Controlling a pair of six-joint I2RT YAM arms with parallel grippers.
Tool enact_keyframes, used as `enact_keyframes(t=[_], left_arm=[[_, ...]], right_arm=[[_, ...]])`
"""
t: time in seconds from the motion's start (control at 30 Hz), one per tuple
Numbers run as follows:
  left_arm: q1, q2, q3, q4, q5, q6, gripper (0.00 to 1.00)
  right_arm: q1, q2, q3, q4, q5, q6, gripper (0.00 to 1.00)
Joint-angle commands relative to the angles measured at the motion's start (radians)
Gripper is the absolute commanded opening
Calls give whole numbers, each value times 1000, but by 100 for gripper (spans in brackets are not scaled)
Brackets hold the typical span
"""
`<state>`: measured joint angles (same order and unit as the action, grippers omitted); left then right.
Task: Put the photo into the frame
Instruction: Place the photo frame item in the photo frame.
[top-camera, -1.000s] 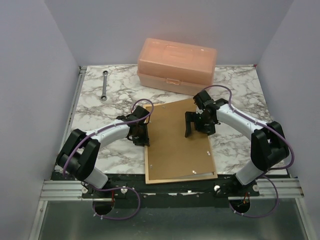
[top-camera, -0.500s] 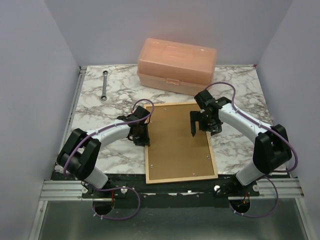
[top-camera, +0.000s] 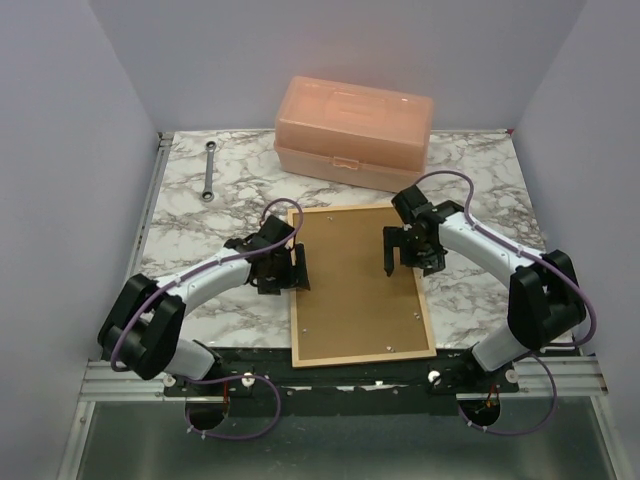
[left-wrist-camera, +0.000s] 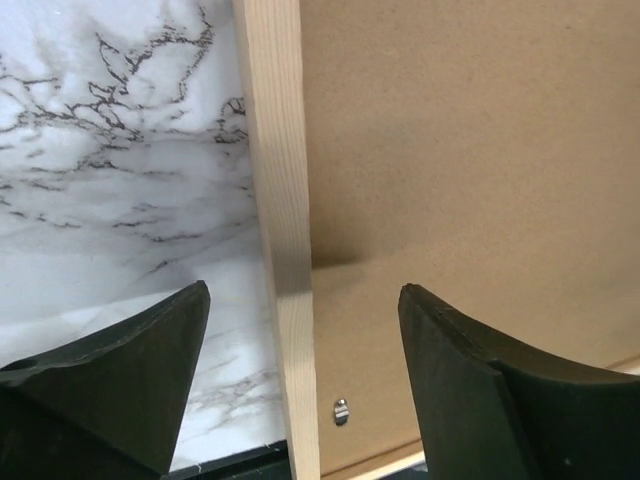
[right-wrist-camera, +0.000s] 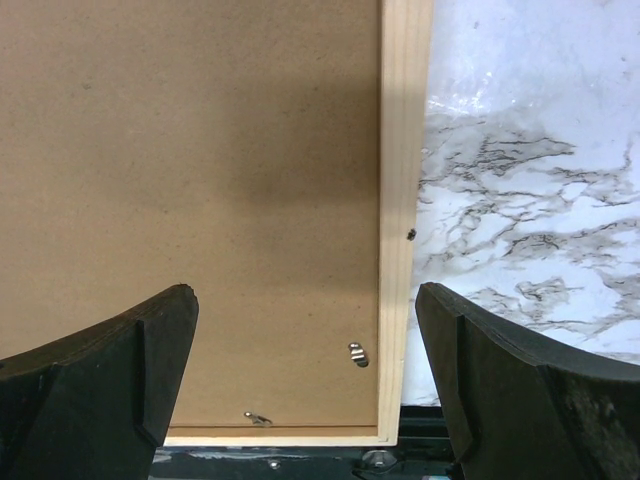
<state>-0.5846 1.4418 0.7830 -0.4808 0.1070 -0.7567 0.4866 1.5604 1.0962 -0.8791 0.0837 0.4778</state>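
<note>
Since before, backing panel (top-camera: 355, 285) dropped flat into frame (top-camera: 427, 318), left pincer (left-wrist-camera: 302, 290) opened. We see right pincer (right-wrist-camera: 305, 290) apart too, both empty; photo unseen, clips (right-wrist-camera: 355, 352) probably remain.

From where I stand this is a robotics lab test cell: plain pale lilac wall panels (top-camera: 60, 150) box in a marble-patterned tabletop (top-camera: 200, 210) on three sides, and two white-and-black robot arms (top-camera: 215, 267) trailing looped purple cables (top-camera: 445, 178) are bolted to a slotted aluminium rail (top-camera: 120, 378) along its near edge
</note>
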Motion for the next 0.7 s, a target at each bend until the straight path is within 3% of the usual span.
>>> enact_keyframes(t=[0.0, 0.47, 0.67], left_arm=[[16, -103, -29, 20, 67, -2, 80], [137, -276, -243, 174, 286, -45, 88], [138, -329, -294, 158, 285, -38, 88]], right_arm=[[-54, -25, -41, 47, 27, 25, 100], [-92, 29, -154, 172, -151, -21, 100], [-62, 37, -166, 209, -227, -10, 100]])
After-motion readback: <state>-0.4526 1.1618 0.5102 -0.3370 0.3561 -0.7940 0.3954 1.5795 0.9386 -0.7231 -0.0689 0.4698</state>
